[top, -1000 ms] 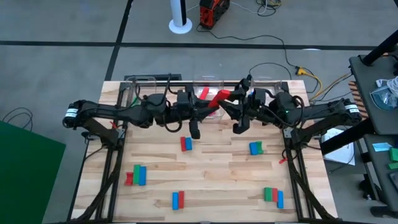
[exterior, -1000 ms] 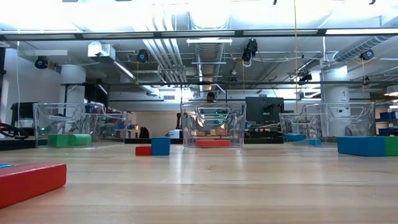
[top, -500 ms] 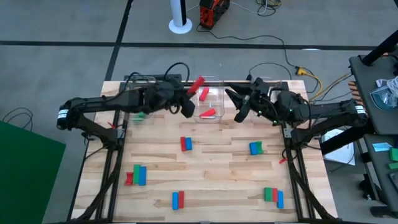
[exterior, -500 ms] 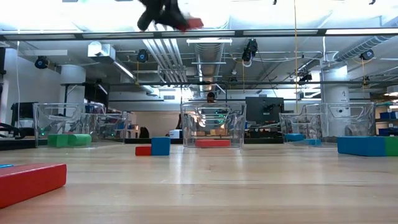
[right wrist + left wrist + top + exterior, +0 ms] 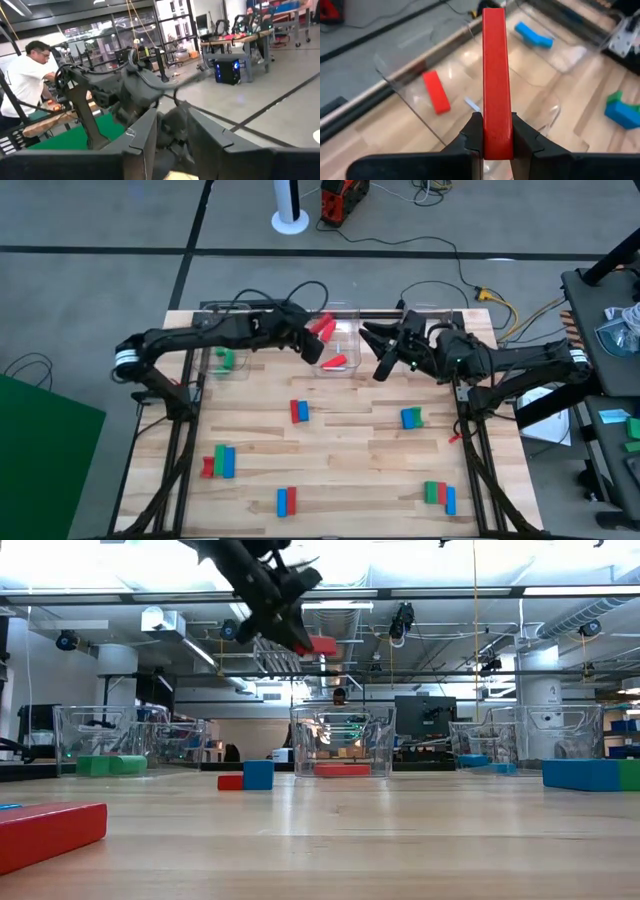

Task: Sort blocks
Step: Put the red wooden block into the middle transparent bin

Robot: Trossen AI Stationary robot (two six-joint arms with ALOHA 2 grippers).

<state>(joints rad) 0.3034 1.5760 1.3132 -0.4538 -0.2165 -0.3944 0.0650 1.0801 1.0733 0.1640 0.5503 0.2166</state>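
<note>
Left gripper (image 5: 492, 142), clamped on a small red rectangular block (image 5: 495, 75), now lowered over the middle clear plastic bin (image 5: 338, 340); release likely next. Right gripper (image 5: 385, 352) beside, empty, apparently parted.

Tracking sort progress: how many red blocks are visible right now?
7 red blocks: one held by the left gripper at, two in the middle bin at, one mid-table, front-left, front-centre, front-right. The arms may hide more.
</note>
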